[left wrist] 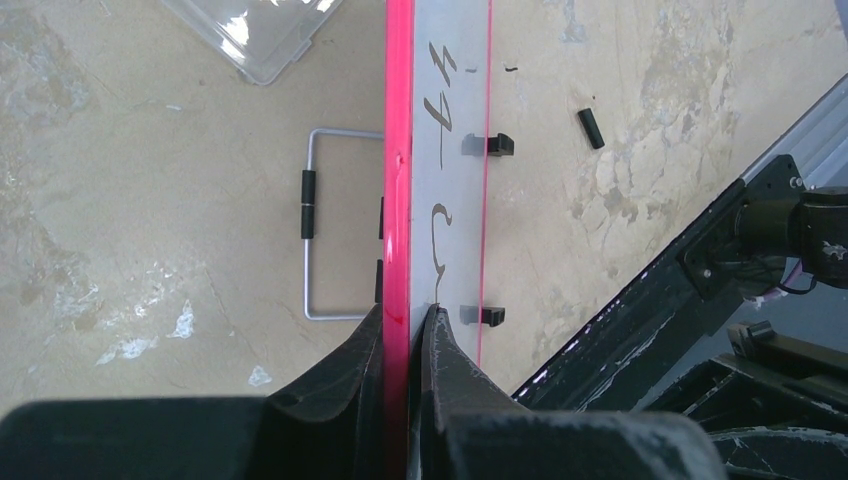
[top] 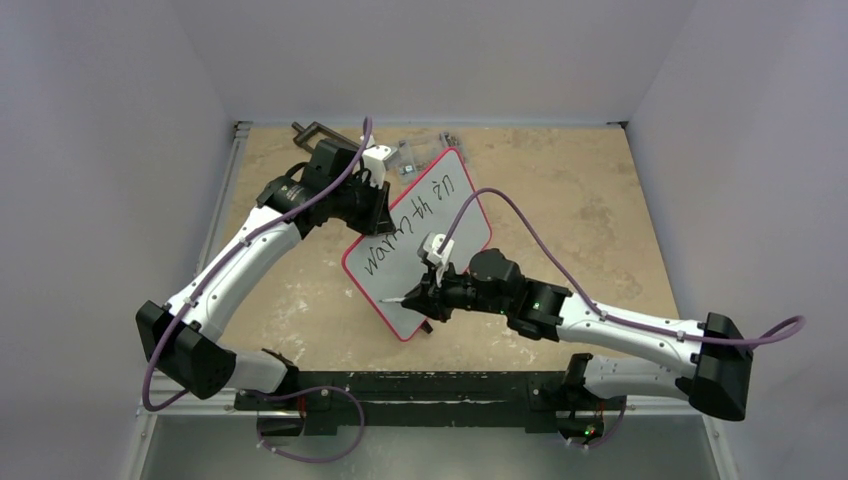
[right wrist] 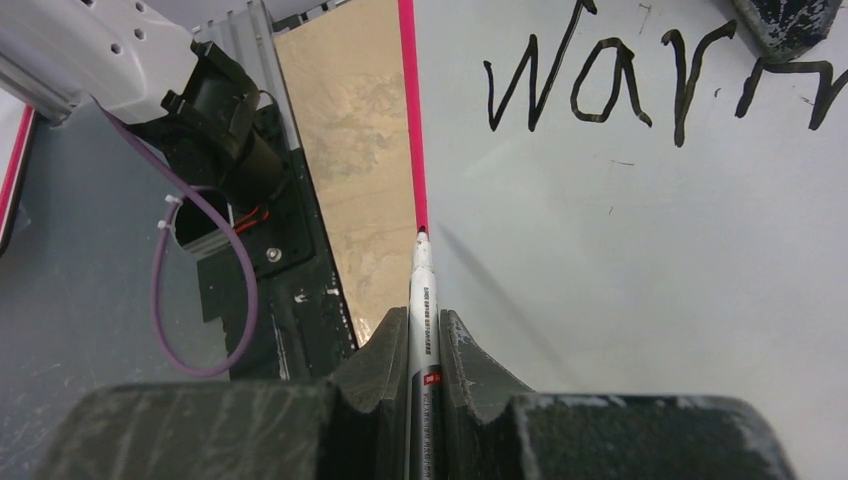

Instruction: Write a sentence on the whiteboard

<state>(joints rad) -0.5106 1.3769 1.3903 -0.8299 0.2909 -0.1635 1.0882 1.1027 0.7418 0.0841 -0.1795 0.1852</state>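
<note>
The whiteboard (top: pixel 420 290), white with a red rim, stands tilted at the middle of the table. One line of the sentence (top: pixel 412 222) is on it in black and reads roughly "Warm Cu 44 U2"; "warm" (right wrist: pixel 610 90) shows in the right wrist view. My left gripper (top: pixel 376 207) is shut on the board's far-left rim (left wrist: pixel 398 150), one finger on each face (left wrist: pixel 405 315). My right gripper (top: pixel 422 294) is shut on a white marker (right wrist: pixel 421 290). The marker's tip (top: pixel 384 300) is at the board's red edge, below the "w"; I cannot tell if it touches.
A clear plastic box (top: pixel 420 155) lies behind the board and shows in the left wrist view (left wrist: pixel 265 35). A wire stand (left wrist: pixel 320 230) lies behind the board. A small black cap (left wrist: pixel 591 128) lies on the table. A black clamp (top: pixel 315 130) sits at the back left.
</note>
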